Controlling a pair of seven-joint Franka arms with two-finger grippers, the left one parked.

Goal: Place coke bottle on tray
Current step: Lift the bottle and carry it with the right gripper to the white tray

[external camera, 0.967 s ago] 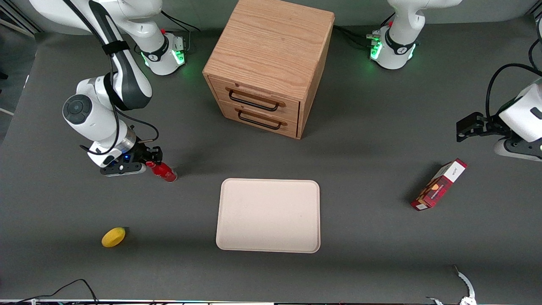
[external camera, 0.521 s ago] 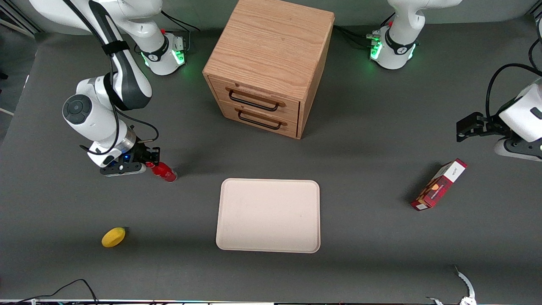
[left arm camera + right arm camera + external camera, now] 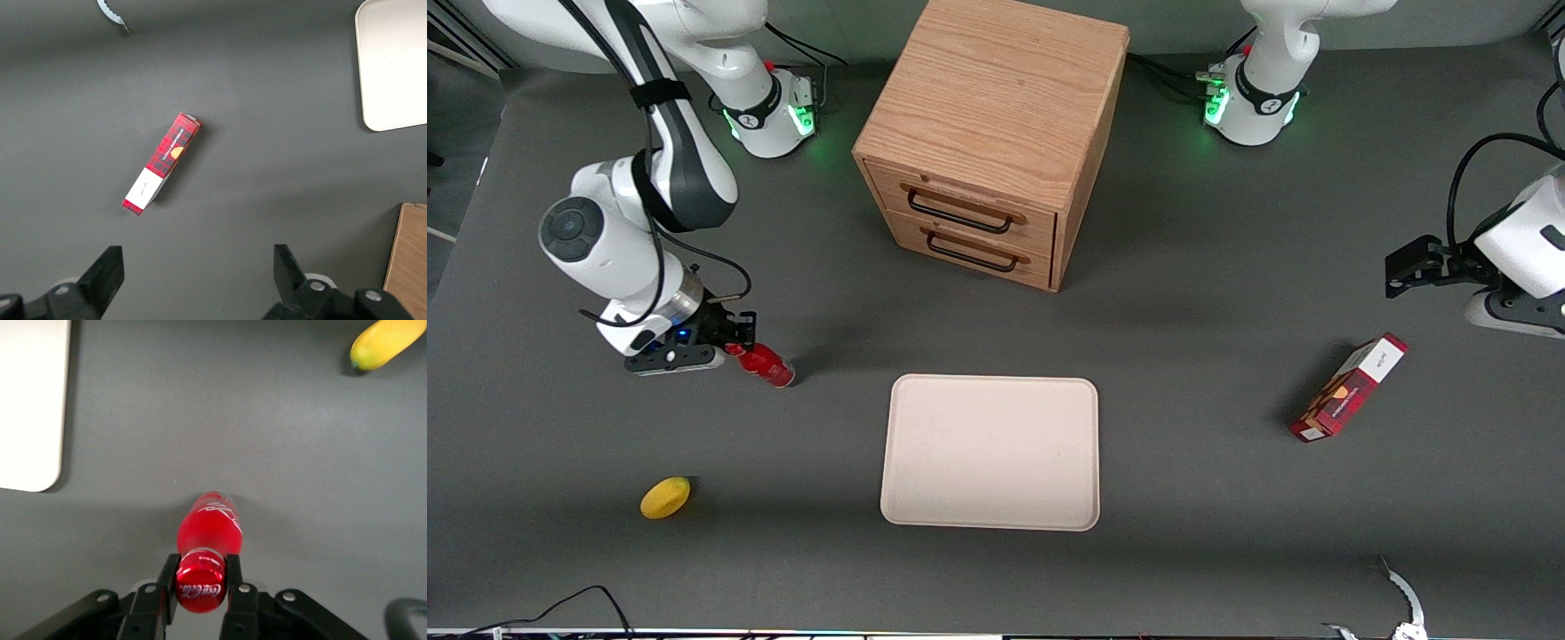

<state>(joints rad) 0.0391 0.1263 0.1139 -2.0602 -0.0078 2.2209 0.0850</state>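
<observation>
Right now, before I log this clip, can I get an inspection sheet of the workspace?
Surface: dark grey table.
Job's things: coke bottle held by its cap end; tray bare, apart from it.
Clutter: lemon nearer the front camera; red carton toward the parked arm's end; wooden drawer cabinet, drawers closed.
Grippers: gripper shut on the bottle's cap.
Cables: black cable at the table edge.
Surroundings: nothing seen.

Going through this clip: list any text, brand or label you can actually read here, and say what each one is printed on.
"Coca-Cola", white script on the red cap of the coke bottle, whose neck is clamped in the gripper, away from the tray.
White script on the coke bottle's body: too foreshortened to read.
Print on the red carton box, both its plaid face and its white panel: too small to read.
Nothing else carries text.
</observation>
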